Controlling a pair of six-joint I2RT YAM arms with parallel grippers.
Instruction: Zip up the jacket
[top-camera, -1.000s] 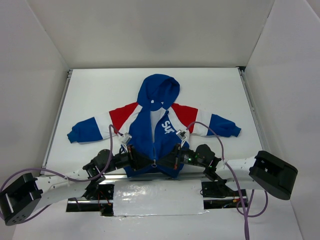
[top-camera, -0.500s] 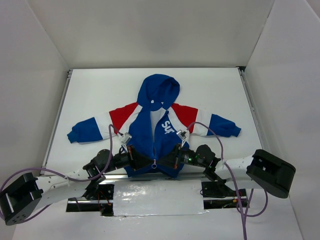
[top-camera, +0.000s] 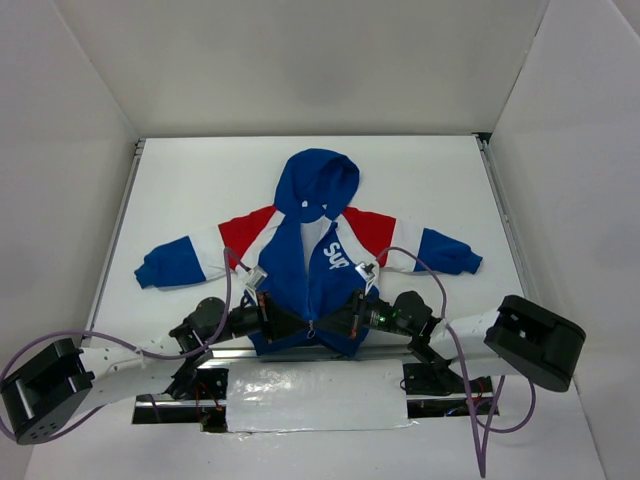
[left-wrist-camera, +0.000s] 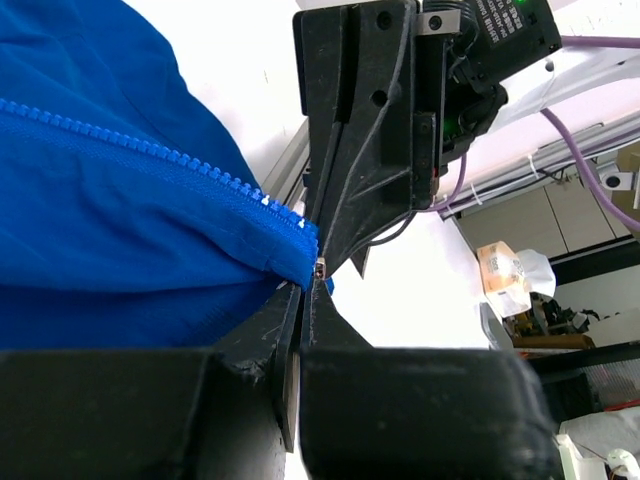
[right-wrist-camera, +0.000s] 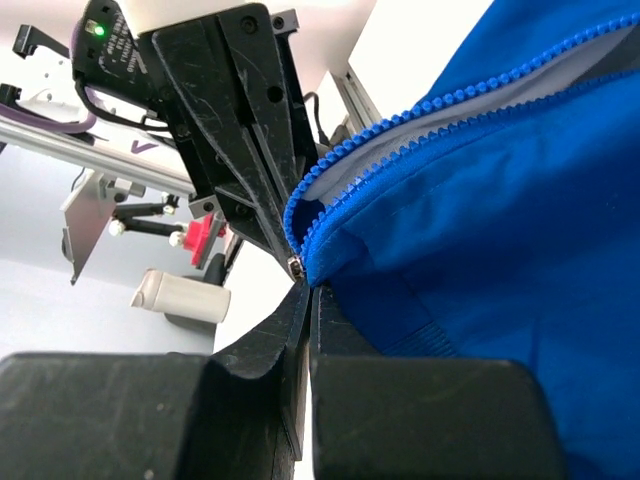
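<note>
Royal-blue hooded zip jacket (top-camera: 295, 270) with red and white shoulder bands lies flat on the white desk (top-camera: 420, 180), front open, its hood on the side away from the arms. At the centre of the jacket's hem, my left fingers (left-wrist-camera: 288, 315) are clamped on the bottom end of one blue toothed zip tape (left-wrist-camera: 150, 158). My right fingers (right-wrist-camera: 295, 310) are pinched shut on the other half's bottom corner. I judge this the joining step: next, the two ends need aligning and seating together. No container shows in any view.
</note>
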